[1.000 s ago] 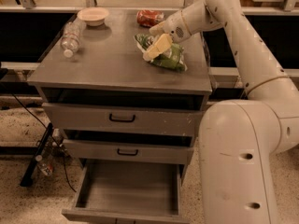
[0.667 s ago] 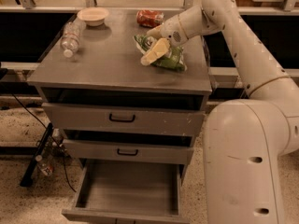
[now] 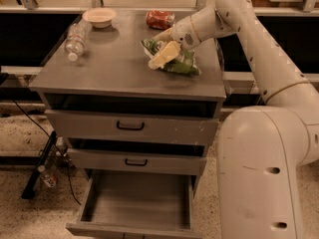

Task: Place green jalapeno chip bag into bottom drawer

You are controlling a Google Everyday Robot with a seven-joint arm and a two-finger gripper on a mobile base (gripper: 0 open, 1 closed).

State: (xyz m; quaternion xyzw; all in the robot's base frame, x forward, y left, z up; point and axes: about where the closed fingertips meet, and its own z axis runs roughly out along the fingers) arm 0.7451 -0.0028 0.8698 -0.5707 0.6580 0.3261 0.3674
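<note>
Looks like the gripper (image 3: 153, 50) crept slightly left, jaws spread astride the glossy green jalapeno chip bag (image 3: 182, 66), crumpled on the surface (image 3: 112, 71); bottom drawer (image 3: 134, 205) hangs open, grey inside.

You get 1 view: it looks steeply down from in front of the grey metal 3-drawer cabinet (image 3: 109, 71), near, perhaps from the robot's own body. The cream two-finger gripper (image 3: 159, 49) sits upper centre, over the cabinet top.
</note>
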